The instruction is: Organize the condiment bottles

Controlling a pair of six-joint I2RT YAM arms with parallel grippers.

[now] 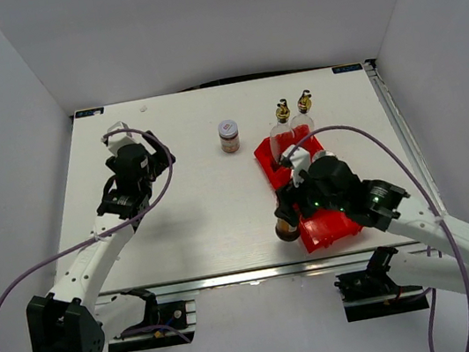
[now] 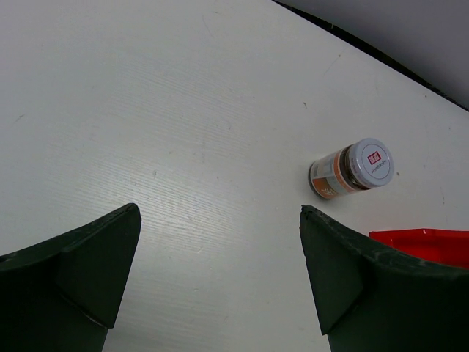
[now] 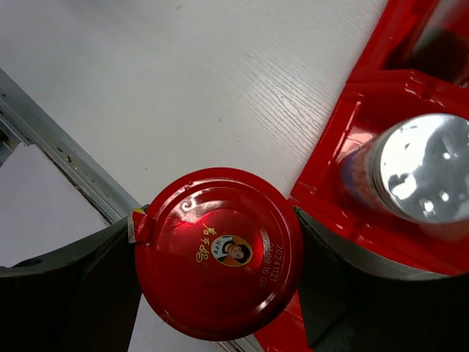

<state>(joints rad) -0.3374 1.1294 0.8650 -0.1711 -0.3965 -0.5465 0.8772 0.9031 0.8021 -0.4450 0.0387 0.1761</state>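
barely seen from above, plain from the right wrist: red jar (image 3: 218,253) pinched in the right tool (image 3: 216,282) at the near bench (image 3: 183,73) edge, just beside the bin (image 3: 344,147); shaker (image 3: 421,165) inside the bin. left tool (image 2: 220,271) spread wide, empty, grey jar (image 2: 352,170) ahead.

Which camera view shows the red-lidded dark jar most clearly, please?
The right wrist view: the red-lidded dark jar sits large between the jaws, lid print legible. The top external view shows only a dark sliver under the right arm; the left wrist view misses it.
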